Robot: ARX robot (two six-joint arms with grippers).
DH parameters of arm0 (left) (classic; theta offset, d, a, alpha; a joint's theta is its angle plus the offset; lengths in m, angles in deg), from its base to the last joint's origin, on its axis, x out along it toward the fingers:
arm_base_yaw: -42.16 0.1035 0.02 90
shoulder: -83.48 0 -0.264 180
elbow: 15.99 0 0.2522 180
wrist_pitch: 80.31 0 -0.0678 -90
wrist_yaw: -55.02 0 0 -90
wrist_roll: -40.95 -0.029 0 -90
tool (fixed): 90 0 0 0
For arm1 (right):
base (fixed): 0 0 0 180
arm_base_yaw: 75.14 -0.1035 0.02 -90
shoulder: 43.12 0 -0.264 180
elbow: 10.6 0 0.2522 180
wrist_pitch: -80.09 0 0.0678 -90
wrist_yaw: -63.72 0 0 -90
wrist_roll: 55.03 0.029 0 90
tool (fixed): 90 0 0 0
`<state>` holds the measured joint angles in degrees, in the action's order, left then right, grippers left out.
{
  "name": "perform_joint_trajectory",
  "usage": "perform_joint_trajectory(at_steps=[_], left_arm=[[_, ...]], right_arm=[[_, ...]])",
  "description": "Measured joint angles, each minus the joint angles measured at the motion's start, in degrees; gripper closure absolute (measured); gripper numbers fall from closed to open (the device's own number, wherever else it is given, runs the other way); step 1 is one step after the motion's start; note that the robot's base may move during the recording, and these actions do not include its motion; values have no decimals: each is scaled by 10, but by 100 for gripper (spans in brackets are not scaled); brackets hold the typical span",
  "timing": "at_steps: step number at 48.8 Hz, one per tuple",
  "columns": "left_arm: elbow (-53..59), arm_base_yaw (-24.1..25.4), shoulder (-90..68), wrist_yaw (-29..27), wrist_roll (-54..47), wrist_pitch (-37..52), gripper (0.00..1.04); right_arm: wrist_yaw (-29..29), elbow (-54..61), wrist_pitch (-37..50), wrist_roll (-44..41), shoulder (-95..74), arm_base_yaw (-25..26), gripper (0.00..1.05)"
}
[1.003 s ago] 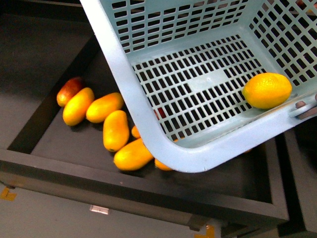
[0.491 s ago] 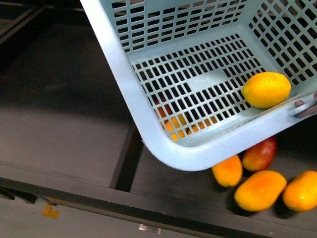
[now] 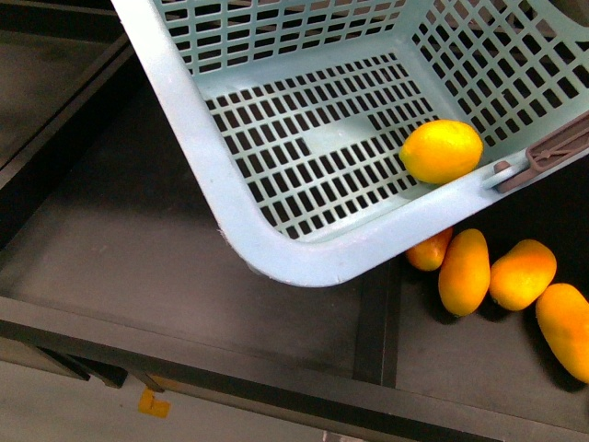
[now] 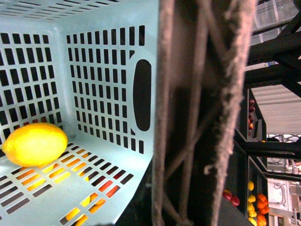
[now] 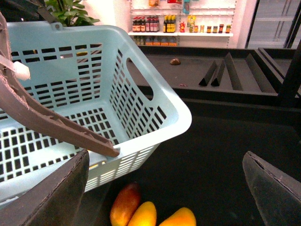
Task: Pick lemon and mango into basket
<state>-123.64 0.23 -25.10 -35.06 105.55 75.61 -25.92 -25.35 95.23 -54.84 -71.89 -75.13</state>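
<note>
The light blue basket [image 3: 304, 157] hangs tilted over dark display bins and fills the upper front view. The yellow lemon [image 3: 442, 151] lies inside it, against the lower wall next to a brown handle [image 3: 552, 152]. The left wrist view shows the lemon [image 4: 34, 143] on the slotted floor and the other handle [image 4: 164, 117] close up with white ties; my left gripper is shut on it, fingers hidden. My right gripper [image 5: 165, 157] is open beside the basket [image 5: 141, 117], above the fruit. I can pick out mangoes in the bin below.
Long yellow-orange fruits [image 3: 465, 272] lie in the dark bin under the basket's right side, past a divider [image 3: 373, 322]. A red-and-yellow fruit [image 5: 124, 202] lies by two orange ones [image 5: 146, 214]. A small dark oval thing [image 5: 175, 61] sits on the far counter, below shelves of bottles [image 5: 178, 23].
The basket, lemon still in its corner, has shifted left in the front view. The bins have slid past: the fruits, first at the left, now lie at the lower right.
</note>
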Motion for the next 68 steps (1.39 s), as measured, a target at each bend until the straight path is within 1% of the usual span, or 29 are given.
perform_joint_trajectory(at_steps=[9, 10, 11, 13, 14, 15, 17, 18, 19, 22, 25, 28, 29, 35, 37, 38, 42, 47, 55, 59, 68], left_arm=[[0, -4, 0, 14, 0, 0, 100], [0, -5, 0, 16, 1, 0, 100], [0, -5, 0, 16, 2, 0, 100], [0, -7, 0, 18, 3, 0, 100], [0, -7, 0, 18, 3, 0, 100], [0, -9, 0, 19, 5, 0, 100], [-1, -12, 0, 20, 6, 0, 100], [-1, -13, 0, 20, 5, 0, 100], [-1, -14, 0, 21, 5, 0, 100], [-1, -14, -1, 26, 10, 0, 100], [-1, -15, -1, 26, 10, 0, 100], [-1, -14, -1, 21, 10, 0, 100], [-1, -14, -1, 19, 10, 0, 100], [-1, -10, -1, 14, 9, 0, 100], [-1, -9, -1, 11, 6, 0, 100], [-1, -9, -1, 12, 5, 0, 100], [-1, -10, -1, 16, 5, 0, 100], [-1, -11, -1, 21, 7, 0, 100], [-1, -13, -1, 21, 8, 0, 100], [-1, -12, -1, 19, 8, 0, 100], [-1, -11, -1, 16, 7, 0, 100]], right_arm=[[-6, -1, -5, 2, -2, -2, 9], [-51, -9, -38, 22, -7, -12, 9], [-75, -18, -62, 26, -10, -18, 9], [-172, -53, -164, 81, -33, -42, 9], [-181, -61, -188, 86, -40, -44, 9], [-226, -75, -228, 108, -51, -44, 9], [-279, -95, -293, 146, -74, -33, 9], [-281, -97, -298, 152, -79, -22, 9], [-278, -98, -296, 155, -84, -9, 9], [-219, -109, -254, 151, -115, 63, 9], [-150, -124, -202, 128, -170, 143, 9], [-64, -144, -138, 93, -268, 234, 9], [-46, -150, -122, 83, -296, 254, 9], [26, -193, -68, 38, -458, 338, 9], [30, -217, -55, 24, -529, 360, 9], [23, -232, -43, 12, -571, 367, 9], [7, -273, -28, -11, -672, 370, 9], [-2, -309, -23, -22, -746, 358, 9], [-21, -379, -24, -19, -857, 315, 9], [-34, -424, -28, -5, -916, 283, 9], [-52, -472, -39, 17, -979, 246, 9]])
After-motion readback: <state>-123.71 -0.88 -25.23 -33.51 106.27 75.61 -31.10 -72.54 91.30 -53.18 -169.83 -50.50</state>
